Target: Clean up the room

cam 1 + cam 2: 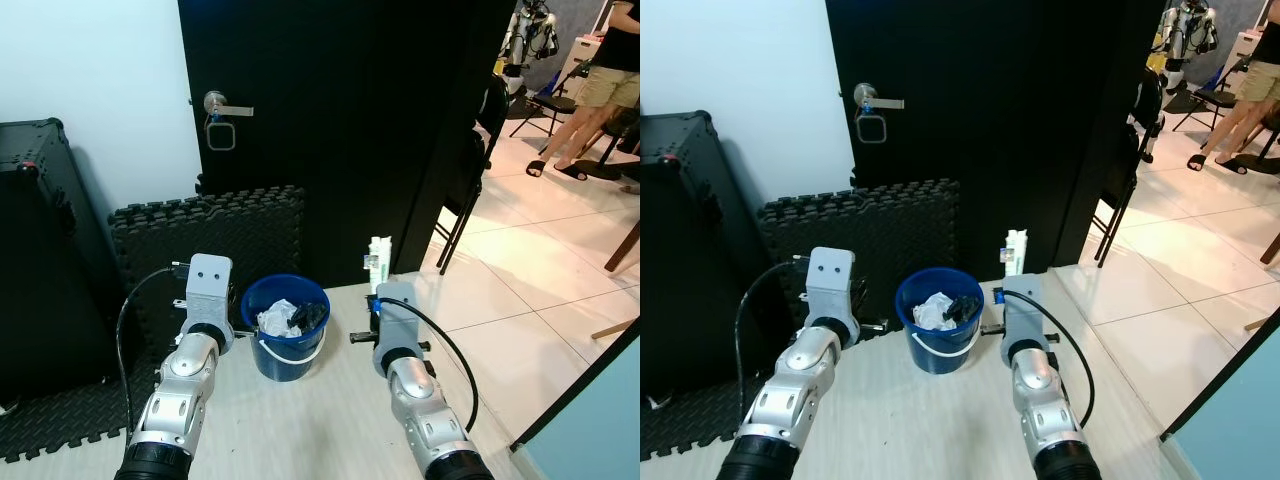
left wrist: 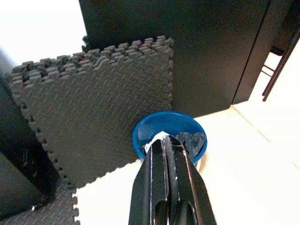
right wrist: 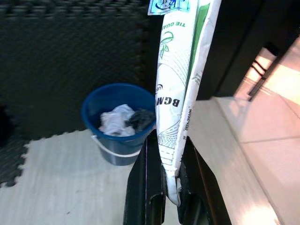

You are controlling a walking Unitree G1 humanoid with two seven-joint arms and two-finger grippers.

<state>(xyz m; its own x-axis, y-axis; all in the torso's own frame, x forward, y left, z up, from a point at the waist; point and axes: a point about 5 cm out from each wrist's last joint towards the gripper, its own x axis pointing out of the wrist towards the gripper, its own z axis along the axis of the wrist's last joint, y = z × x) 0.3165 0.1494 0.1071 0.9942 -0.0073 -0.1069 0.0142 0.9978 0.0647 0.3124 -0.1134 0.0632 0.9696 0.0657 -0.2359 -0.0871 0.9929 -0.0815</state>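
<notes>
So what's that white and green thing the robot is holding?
It's a long flat packet, white with green leaf drawings and printed letters, plus a blue label at its far end. It looks like thin, slightly crinkled paper or plastic. The right tool pinches its lower end between two black fingers, so it stands upright, beside the blue bucket.

You see 2 silver arms built from rounded, jointed segments, each running into a black cuff at the near edge. The left arm (image 1: 178,400) ends in a pale grey, boxy wrist block (image 1: 210,283) marked with 2 small dark dots, and a black cable (image 1: 128,330) loops out from it on the left side. The right arm (image 1: 425,415) carries a matching grey block (image 1: 396,312) with a blue fitting and its own black cable (image 1: 452,355) arcing right. Each gripper has 2 long, glossy black fingers (image 2: 154,187), (image 3: 140,197).
</notes>
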